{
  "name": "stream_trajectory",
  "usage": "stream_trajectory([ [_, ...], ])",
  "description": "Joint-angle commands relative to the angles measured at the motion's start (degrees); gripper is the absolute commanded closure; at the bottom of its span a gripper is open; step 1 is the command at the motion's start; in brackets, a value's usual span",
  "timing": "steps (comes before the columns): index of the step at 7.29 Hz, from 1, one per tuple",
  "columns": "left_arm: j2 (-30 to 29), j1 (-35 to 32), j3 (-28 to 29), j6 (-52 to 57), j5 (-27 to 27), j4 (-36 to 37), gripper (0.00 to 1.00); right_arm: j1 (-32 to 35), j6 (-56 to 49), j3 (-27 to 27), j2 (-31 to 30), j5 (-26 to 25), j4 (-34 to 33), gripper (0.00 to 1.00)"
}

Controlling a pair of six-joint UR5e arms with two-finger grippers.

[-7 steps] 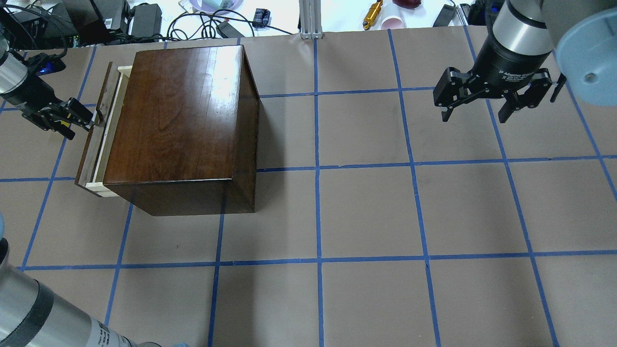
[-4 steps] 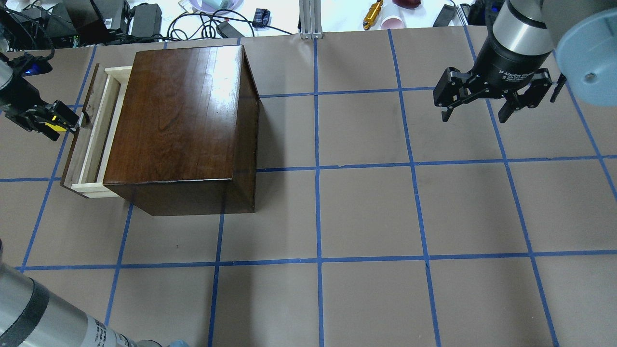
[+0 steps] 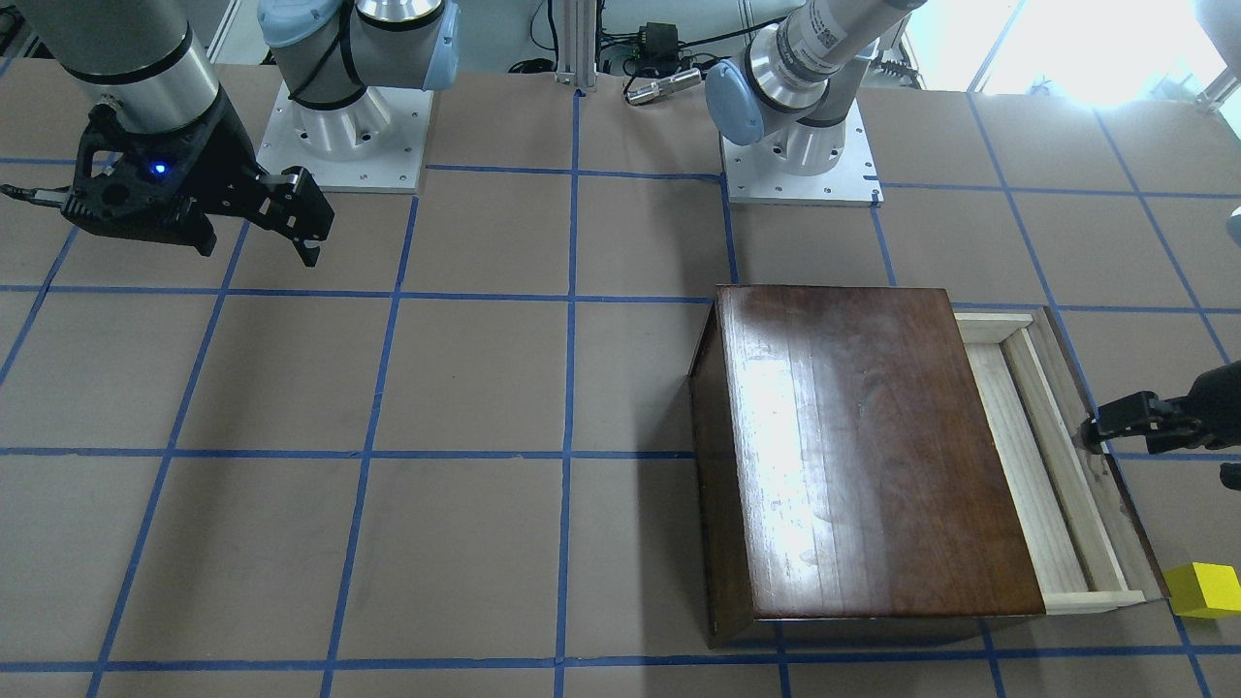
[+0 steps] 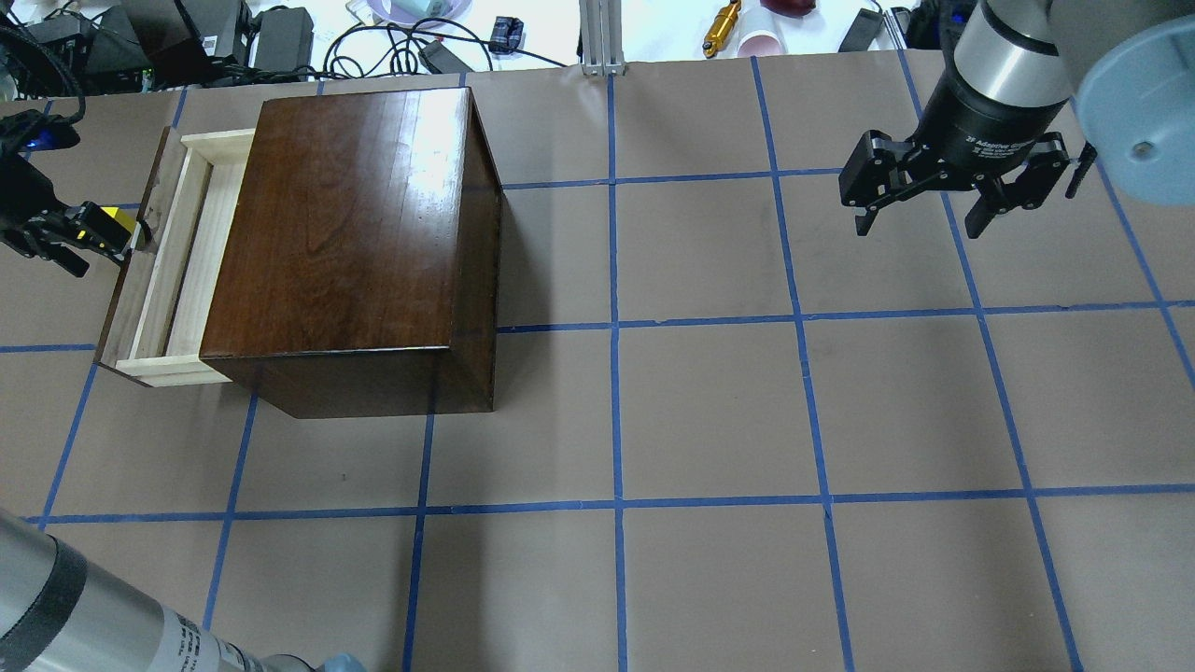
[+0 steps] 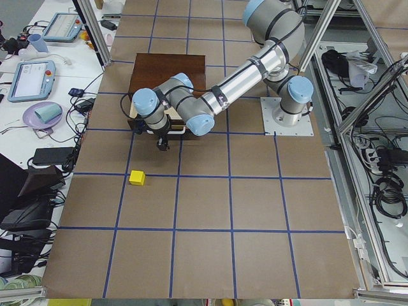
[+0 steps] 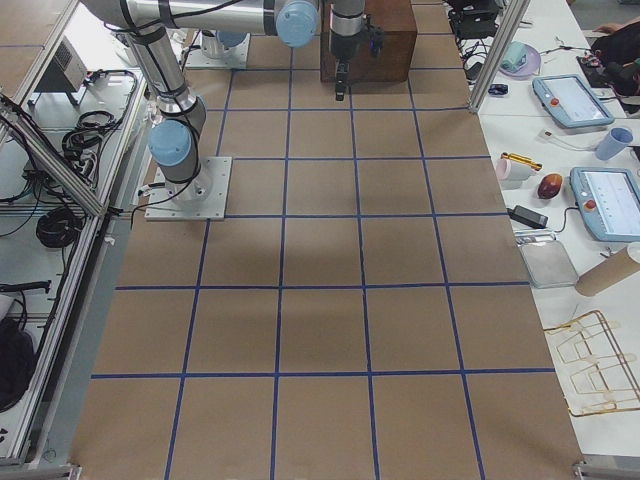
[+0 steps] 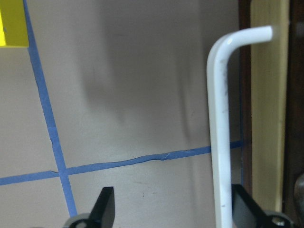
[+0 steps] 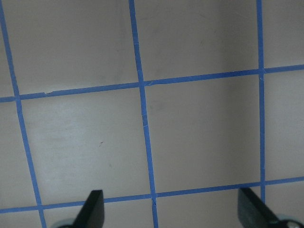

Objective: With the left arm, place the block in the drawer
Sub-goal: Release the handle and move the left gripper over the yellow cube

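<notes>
The dark-brown cabinet stands at the table's left. Its pale-wood drawer is pulled partly out to the left; it also shows in the front-facing view. My left gripper is at the drawer's front panel. The left wrist view shows the gripper open, with the pull between the fingers, close to one finger. The yellow block lies on the table beside the drawer's front corner, partly hidden behind the gripper in the overhead view. My right gripper hangs open and empty at the far right.
Blue tape lines grid the brown table. Cables, power bricks and small items lie beyond the far edge. The two arm bases stand at the robot's side. Tablets and a bowl sit on a side bench.
The drawer has slid further out to the left, and my left gripper has moved left with its front panel. The right arm has not moved.
</notes>
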Motion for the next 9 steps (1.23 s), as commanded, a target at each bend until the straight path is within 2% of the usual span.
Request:
stream_trajectory([
  [1,1.17,0.1,1.73,-0.41,-0.58,-0.86,0.14,0.0,0.0,0.0,-0.02,0.01,0.0,0.0],
  [3,1.27,0.1,4.28,-0.42,-0.58,-2.18,0.14,0.0,0.0,0.0,-0.02,0.01,0.0,0.0],
  [6,-3.99,0.19,11.21,-0.15,0.12,-1.22,0.13,0.0,0.0,0.0,-0.02,-0.08,0.0,0.0],
  [9,-12.16,2.82,14.83,-0.41,0.29,9.12,0.12,0.0,0.0,0.0,-0.02,0.01,0.0,0.0],
])
